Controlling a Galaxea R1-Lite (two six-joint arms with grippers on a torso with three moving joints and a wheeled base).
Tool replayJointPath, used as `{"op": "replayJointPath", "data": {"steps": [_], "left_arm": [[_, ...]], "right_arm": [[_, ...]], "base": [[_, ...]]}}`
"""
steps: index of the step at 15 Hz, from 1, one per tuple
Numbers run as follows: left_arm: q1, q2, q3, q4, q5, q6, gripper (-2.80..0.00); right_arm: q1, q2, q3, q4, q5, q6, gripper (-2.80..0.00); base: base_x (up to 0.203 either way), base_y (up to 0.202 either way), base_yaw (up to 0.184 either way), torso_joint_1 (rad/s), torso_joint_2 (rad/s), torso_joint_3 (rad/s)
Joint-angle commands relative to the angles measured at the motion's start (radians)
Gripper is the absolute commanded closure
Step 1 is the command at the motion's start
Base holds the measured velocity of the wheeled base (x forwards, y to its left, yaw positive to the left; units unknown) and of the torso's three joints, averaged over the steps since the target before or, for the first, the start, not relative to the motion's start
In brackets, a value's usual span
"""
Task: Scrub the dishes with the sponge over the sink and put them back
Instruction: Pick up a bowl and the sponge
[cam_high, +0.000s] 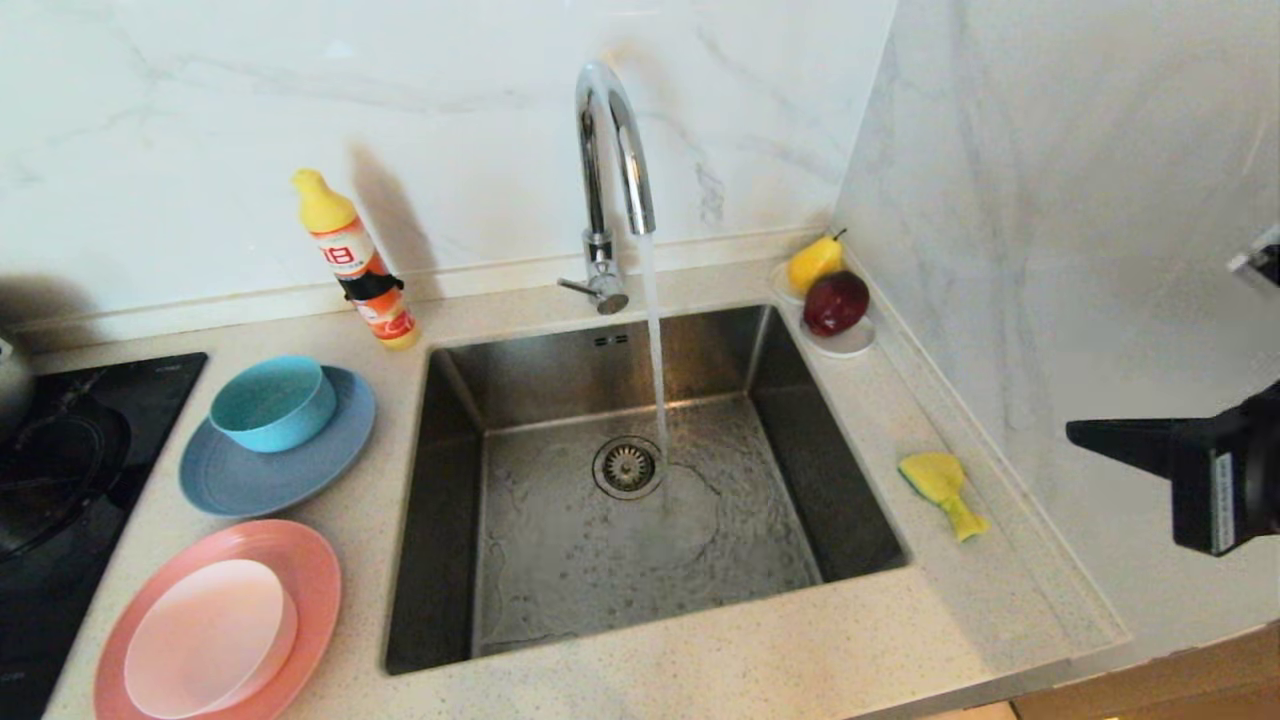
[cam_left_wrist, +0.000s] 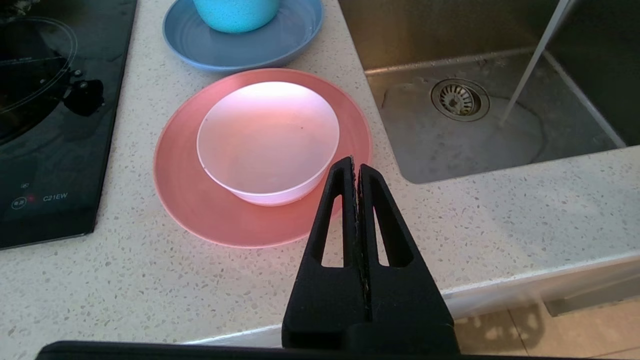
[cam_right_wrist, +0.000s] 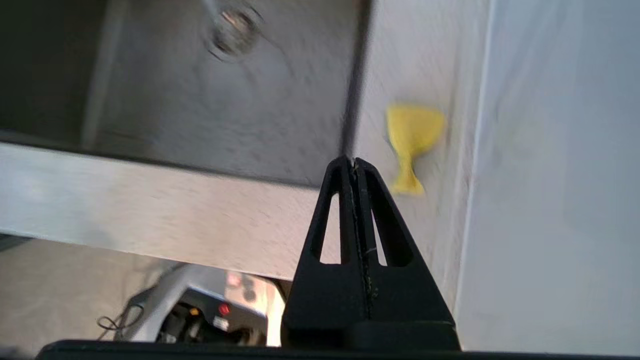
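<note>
The yellow sponge (cam_high: 940, 490) lies on the counter right of the sink (cam_high: 440, 480), close to the side wall. Water runs from the tap (cam_high: 610, 130) into the basin. On the counter left of the sink, a teal bowl (cam_high: 272, 402) sits on the grey-blue plate (cam_high: 250, 480). Nearer me, a pale pink bowl (cam_high: 210, 635) sits on the salmon plate (cam_high: 310, 580). My right gripper (cam_high: 1072, 432) is shut and empty, in the air to the right of the sponge (cam_right_wrist: 412, 135) and short of it. My left gripper (cam_left_wrist: 355, 162) is shut and empty, at the counter's front by the salmon plate (cam_left_wrist: 200, 210).
An orange soap bottle with a yellow cap (cam_high: 358, 262) stands behind the dishes. A white saucer (cam_high: 850, 345) with a pear (cam_high: 815, 262) and a dark red fruit (cam_high: 836, 302) sits at the sink's back right corner. A black hob (cam_high: 70, 470) is far left. The marble side wall (cam_high: 1050, 250) hems in the sponge.
</note>
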Motion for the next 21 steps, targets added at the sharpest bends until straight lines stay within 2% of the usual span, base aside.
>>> {"op": "replayJointPath", "data": {"steps": [1,3,7,12,14,15,21], "left_arm": [[0.000,0.000,0.015,-0.001,0.000,0.000,0.00],[0.000,0.000,0.015,-0.001,0.000,0.000,0.00],[0.000,0.000,0.015,-0.001,0.000,0.000,0.00],[0.000,0.000,0.015,-0.001,0.000,0.000,0.00],[0.000,0.000,0.015,-0.001,0.000,0.000,0.00],[0.000,0.000,0.015,-0.001,0.000,0.000,0.00],[0.000,0.000,0.015,-0.001,0.000,0.000,0.00]], "right_arm": [[0.011,0.072,0.032,0.002,-0.055,0.033,0.00],[0.019,0.109,0.085,0.002,-0.092,0.088,0.00],[0.045,0.126,0.167,0.002,-0.123,0.144,0.00],[0.048,0.134,0.280,-0.001,-0.121,0.208,0.00],[0.054,0.160,0.308,-0.050,-0.123,0.249,0.00],[0.056,0.168,0.316,-0.055,-0.124,0.252,-2.80],[0.126,0.200,0.364,-0.072,-0.119,0.291,-2.80]], "base": [[0.000,0.000,0.000,0.000,0.00,0.000],[0.000,0.000,0.000,0.000,0.00,0.000],[0.000,0.000,0.000,0.000,0.00,0.000],[0.000,0.000,0.000,0.000,0.00,0.000],[0.000,0.000,0.000,0.000,0.00,0.000],[0.000,0.000,0.000,0.000,0.00,0.000],[0.000,0.000,0.000,0.000,0.00,0.000]]}}
